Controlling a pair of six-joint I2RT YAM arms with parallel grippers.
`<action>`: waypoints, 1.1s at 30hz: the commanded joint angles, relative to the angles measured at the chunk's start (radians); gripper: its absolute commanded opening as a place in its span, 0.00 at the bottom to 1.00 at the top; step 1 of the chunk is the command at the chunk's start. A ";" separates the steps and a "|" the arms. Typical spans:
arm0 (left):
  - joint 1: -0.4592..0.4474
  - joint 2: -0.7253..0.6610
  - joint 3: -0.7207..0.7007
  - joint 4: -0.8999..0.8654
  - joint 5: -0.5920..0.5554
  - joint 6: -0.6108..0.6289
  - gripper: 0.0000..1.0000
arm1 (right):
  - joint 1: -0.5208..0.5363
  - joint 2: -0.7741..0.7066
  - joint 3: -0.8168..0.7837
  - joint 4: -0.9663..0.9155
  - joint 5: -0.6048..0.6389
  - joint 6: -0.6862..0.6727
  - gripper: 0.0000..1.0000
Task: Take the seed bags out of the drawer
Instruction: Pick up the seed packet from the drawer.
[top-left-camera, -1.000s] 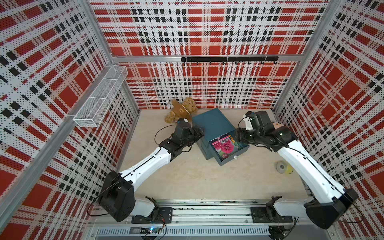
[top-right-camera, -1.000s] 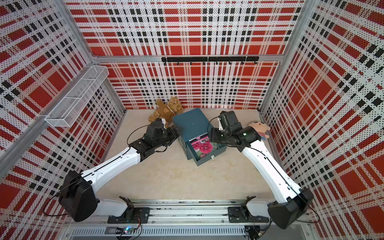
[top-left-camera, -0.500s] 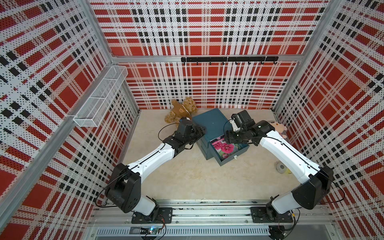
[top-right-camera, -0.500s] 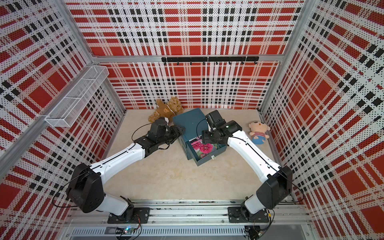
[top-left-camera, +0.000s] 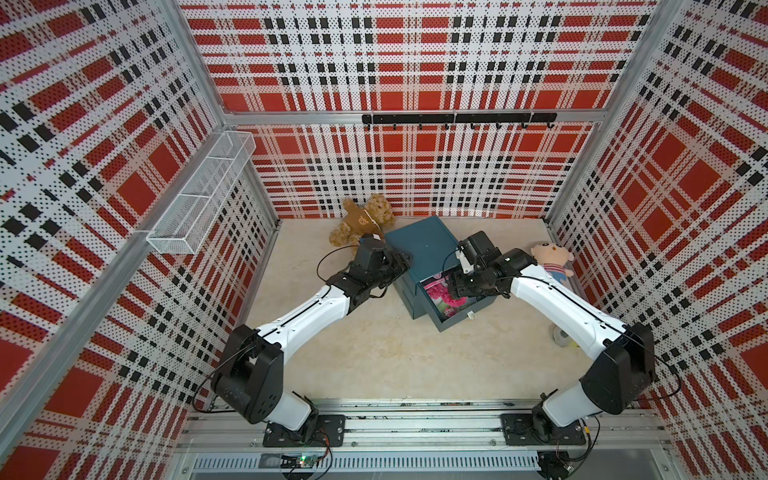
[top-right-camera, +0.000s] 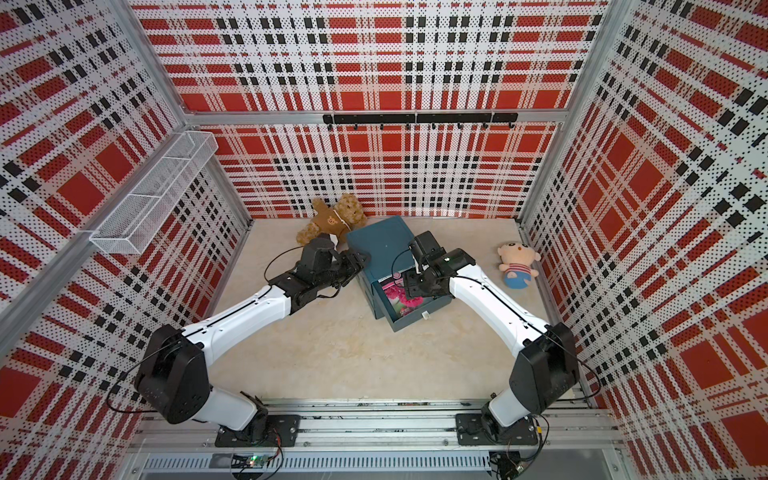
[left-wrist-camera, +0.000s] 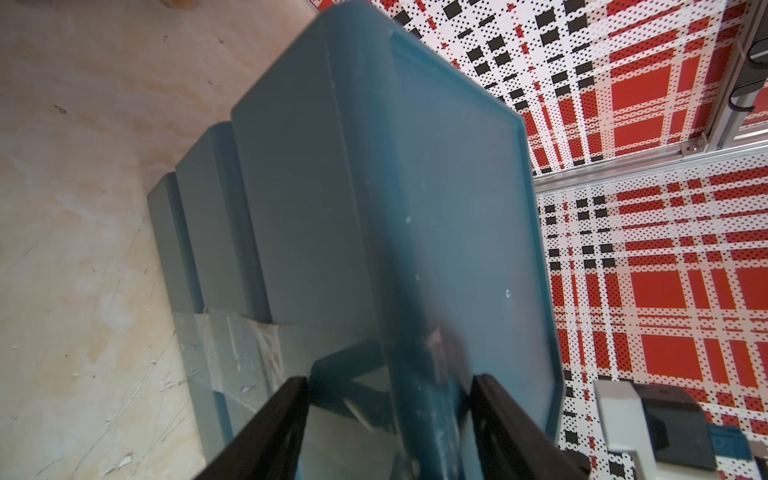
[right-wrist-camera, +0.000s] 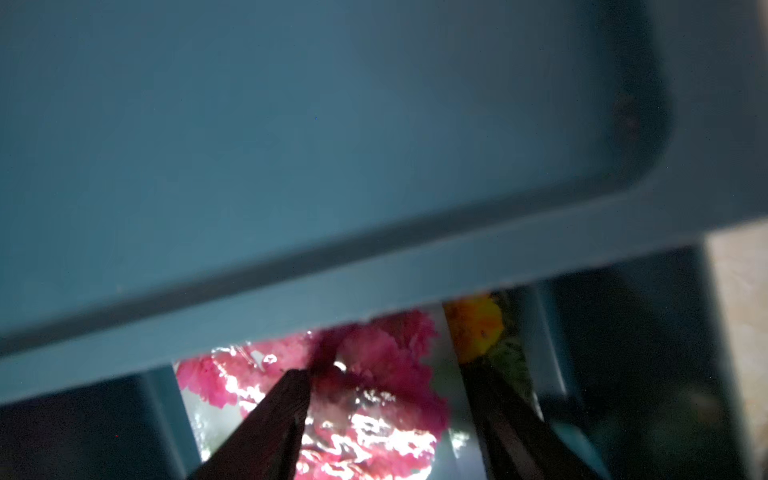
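Note:
A teal cabinet (top-left-camera: 419, 245) stands at the back of the table with its drawer (top-left-camera: 461, 318) pulled out toward the front. The seed bags (top-left-camera: 436, 297) lie flat inside it. In the right wrist view a pink-flower bag (right-wrist-camera: 374, 415) is on top and an orange-flower bag (right-wrist-camera: 473, 324) peeks out beside it. My right gripper (right-wrist-camera: 386, 372) hangs open inside the drawer, its fingers either side of the pink bag's print, holding nothing. My left gripper (left-wrist-camera: 390, 382) is open, with its jaws straddling the cabinet's (left-wrist-camera: 436, 187) top left edge. In both top views the right wrist hides part of the bags.
A brown teddy bear (top-left-camera: 365, 222) lies behind the cabinet by the left gripper (top-left-camera: 401, 262). A small doll (top-left-camera: 550, 259) sits at the right wall, and a tape roll (top-left-camera: 561, 334) shows under the right arm. A wire basket (top-left-camera: 199, 199) hangs on the left wall.
The right arm lowered its gripper into the open drawer and opened its jaws wider. The left gripper stayed at the cabinet's edge.

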 joint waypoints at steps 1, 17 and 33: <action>0.006 0.023 0.017 -0.011 0.008 0.008 0.66 | -0.011 0.021 -0.011 0.047 -0.042 0.007 0.68; 0.002 0.011 -0.001 -0.011 0.001 -0.001 0.66 | -0.045 -0.036 -0.121 0.270 -0.326 0.194 0.27; 0.001 0.010 -0.008 -0.003 0.009 -0.005 0.66 | -0.054 -0.078 -0.122 0.296 -0.423 0.238 0.00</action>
